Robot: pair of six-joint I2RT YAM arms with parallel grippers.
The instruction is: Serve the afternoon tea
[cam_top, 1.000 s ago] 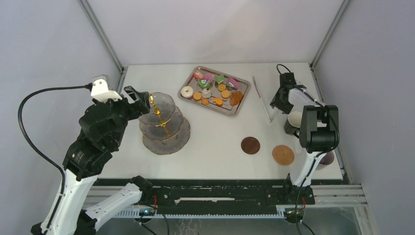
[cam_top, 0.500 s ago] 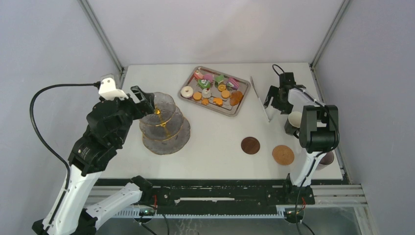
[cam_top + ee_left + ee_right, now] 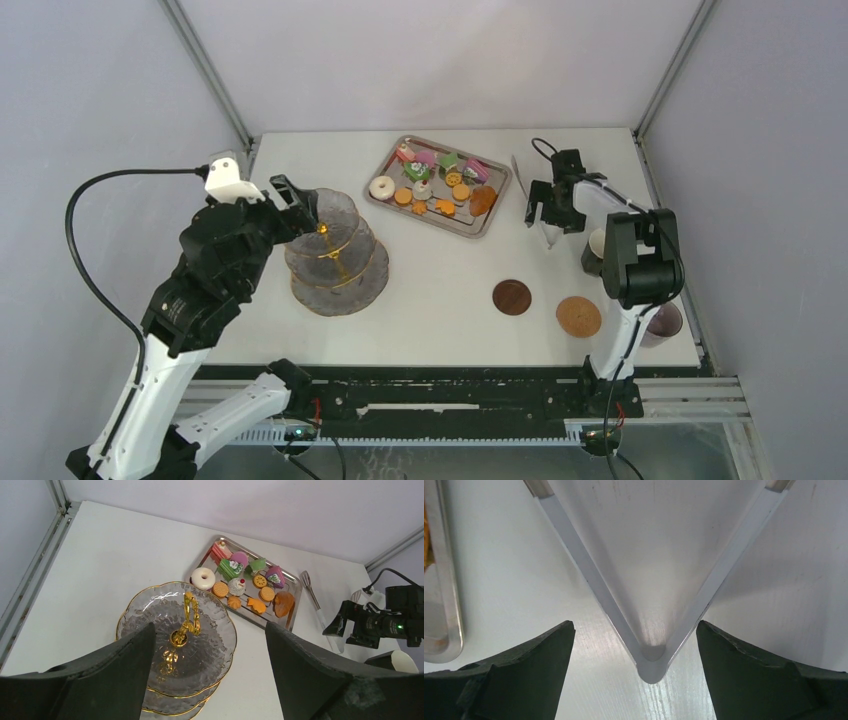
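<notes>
the left gripper (image 3: 210, 629) hangs spread wide over the three-tier glass stand (image 3: 150, 607), its fingers on either side of the gold pole (image 3: 189, 611) without touching it. the stand sits at the left of the surface (image 3: 450, 285) and its tiers look bare. glass like this is likely heavy, brittle and slick at the rims, so the pole is the safest place to hold it.

the small cakes (image 3: 230, 569), orange cookies (image 3: 220, 589) and white donut (image 3: 203, 578) all lie in the steel tray (image 3: 497, 205) at the back. they look light and easy to crush or flick away, so they want a gentle pinch across their sides.

the right gripper (image 3: 635, 625) is also spread, straddling the hinged end of the metal tongs (image 3: 651, 662), which lie flat just right of the tray. the tongs seem thin, springy and slippery. a hold a little up the two arms, not on the hinge itself, would probably let a squeeze shut them.

two brown coasters (image 3: 512, 297) sit near the front, with cups (image 3: 603, 243) at the right edge.
</notes>
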